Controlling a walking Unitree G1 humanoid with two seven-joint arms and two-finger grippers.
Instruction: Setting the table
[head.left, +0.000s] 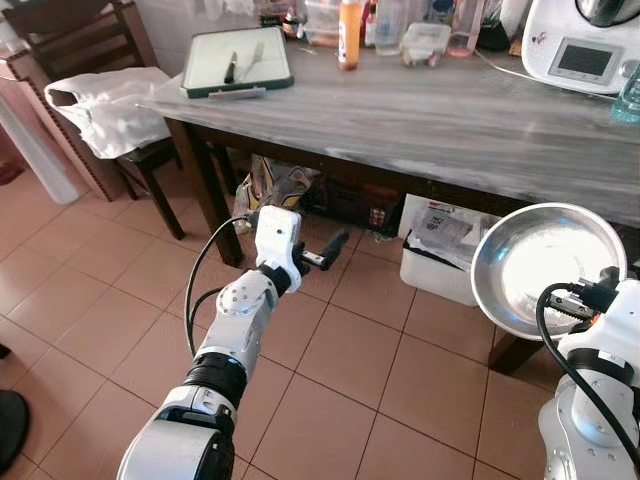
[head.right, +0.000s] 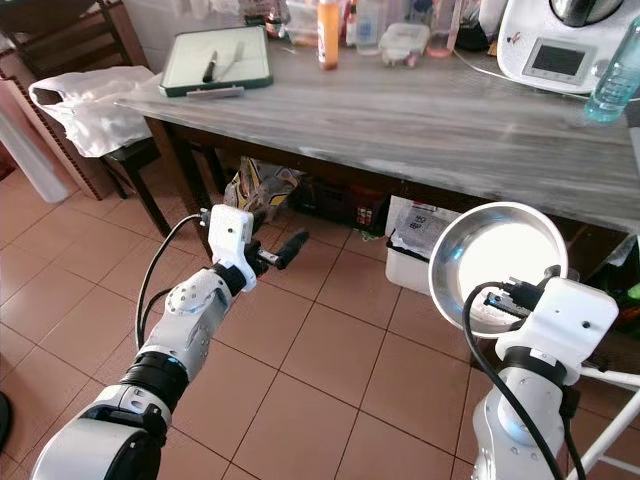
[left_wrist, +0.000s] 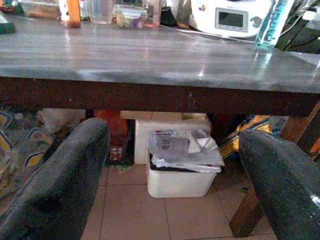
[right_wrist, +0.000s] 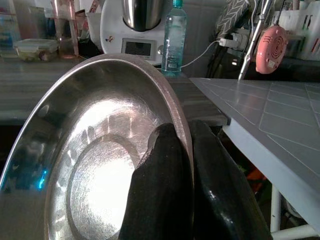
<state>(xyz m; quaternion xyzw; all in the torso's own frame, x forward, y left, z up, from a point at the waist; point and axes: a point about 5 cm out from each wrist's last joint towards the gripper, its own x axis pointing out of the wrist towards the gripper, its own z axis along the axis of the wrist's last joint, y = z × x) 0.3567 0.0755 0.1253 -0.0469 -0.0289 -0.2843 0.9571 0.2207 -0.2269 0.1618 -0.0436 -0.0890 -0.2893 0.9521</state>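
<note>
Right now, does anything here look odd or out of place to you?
Yes: the steel bowl is tipped nearly on edge, pinched by its rim in the right end effector, in front of the table rather than on it. A white plastic bag is slumped over a chair. The left end effector hangs open and empty.

I saw a white plastic bag (head.left: 105, 108) lying on a dark wooden chair (head.left: 75, 40) next to the table. A white bin (head.left: 440, 262) stuffed with papers sat on the floor. An orange bottle (head.left: 349, 33) stood at the back, near a small clear box (head.left: 424, 44). A big white kitchen machine (head.left: 580, 45) stood there too, with a blue water bottle (head.right: 612, 75) beside it.
</note>
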